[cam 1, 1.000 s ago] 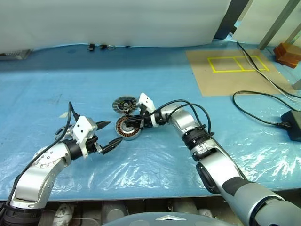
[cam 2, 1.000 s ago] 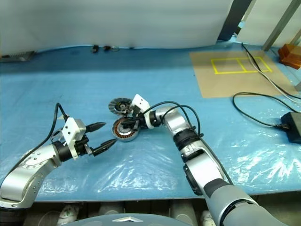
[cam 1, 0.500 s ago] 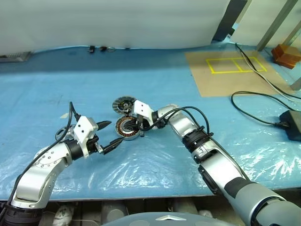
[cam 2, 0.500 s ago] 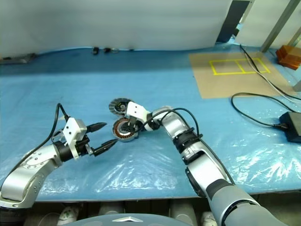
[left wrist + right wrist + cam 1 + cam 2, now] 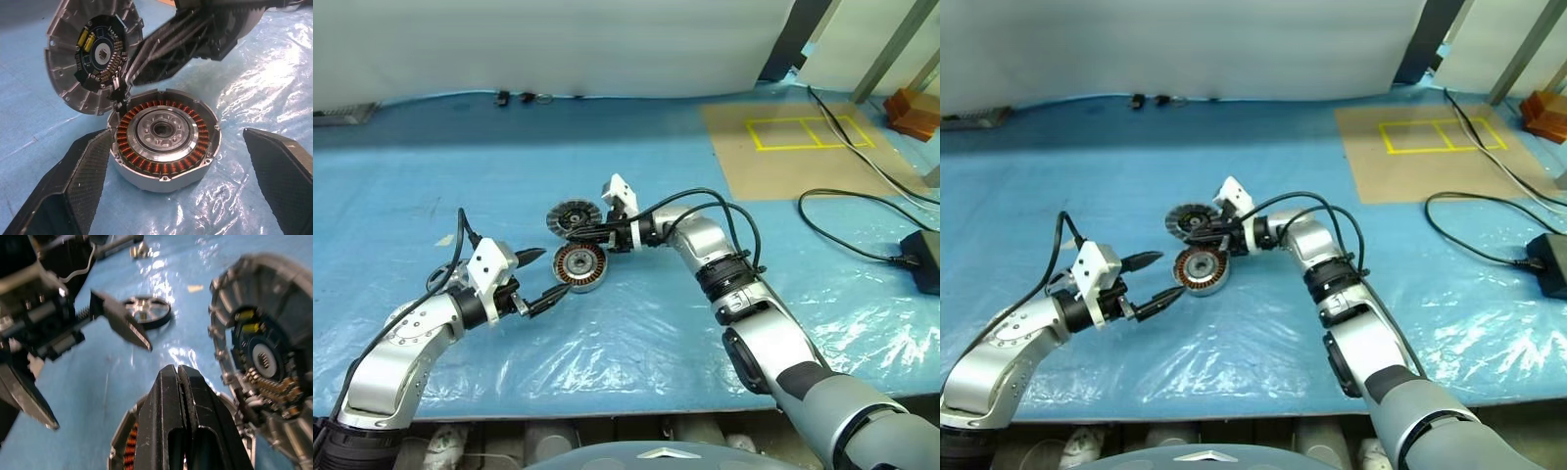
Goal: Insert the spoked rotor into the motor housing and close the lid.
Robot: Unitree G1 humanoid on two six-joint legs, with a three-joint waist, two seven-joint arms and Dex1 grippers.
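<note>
housing (image 5: 581, 266) sits open on the tabletop (image 5: 705, 323), lid (image 5: 573, 214) just behind it, rotor (image 5: 146, 311) beyond the spread left tool (image 5: 537, 279); right tool (image 5: 576, 235), pressed together and empty above the housing, should clear before the rotor is fetched.

The housing (image 5: 580, 266) lay on the table (image 5: 636, 176) near its middle, with the lid (image 5: 573, 214) just beyond it on the far side, tilted up on edge and close to the housing's rim. The right gripper (image 5: 576, 235) reached in from the right, its tips between lid and housing, over the housing's far edge. The left gripper (image 5: 544, 278) sat just left of the housing, one finger on the near side and one farther back. The rotor (image 5: 146, 311) lay flat on the table farther left, beyond the left gripper. A cable (image 5: 847, 225) and a box (image 5: 922, 259) lay far right.
</note>
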